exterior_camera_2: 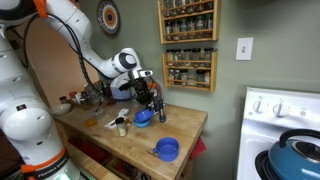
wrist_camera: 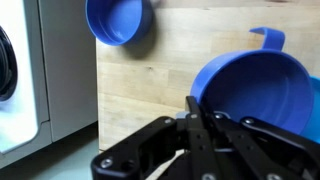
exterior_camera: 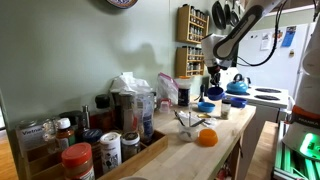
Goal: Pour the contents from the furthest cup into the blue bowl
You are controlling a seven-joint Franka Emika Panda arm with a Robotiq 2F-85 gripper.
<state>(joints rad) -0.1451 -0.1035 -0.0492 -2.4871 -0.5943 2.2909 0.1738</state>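
Observation:
In the wrist view a wide blue cup point(wrist_camera: 255, 85) with a small handle fills the right side, and I see only blue inside it. My gripper point(wrist_camera: 200, 108) is shut on its near rim, fingers pinched together. The blue bowl point(wrist_camera: 118, 20) is shallow and round. It sits on the wooden counter beyond the cup, apart from it. In an exterior view the gripper point(exterior_camera_2: 150, 100) points down onto the cup point(exterior_camera_2: 143, 118) at mid-counter, and the bowl point(exterior_camera_2: 167, 149) lies near the counter's front corner. The cup hangs above the counter.
A blue kettle point(exterior_camera: 237, 87) stands on the white stove point(exterior_camera_2: 285, 110) beside the counter. An orange point(exterior_camera: 206, 138) plastic cup or lid, a glass with utensils point(exterior_camera_2: 120, 124) and several jars point(exterior_camera: 75, 150) crowd the counter's other end. A spice rack point(exterior_camera_2: 188, 45) hangs on the wall.

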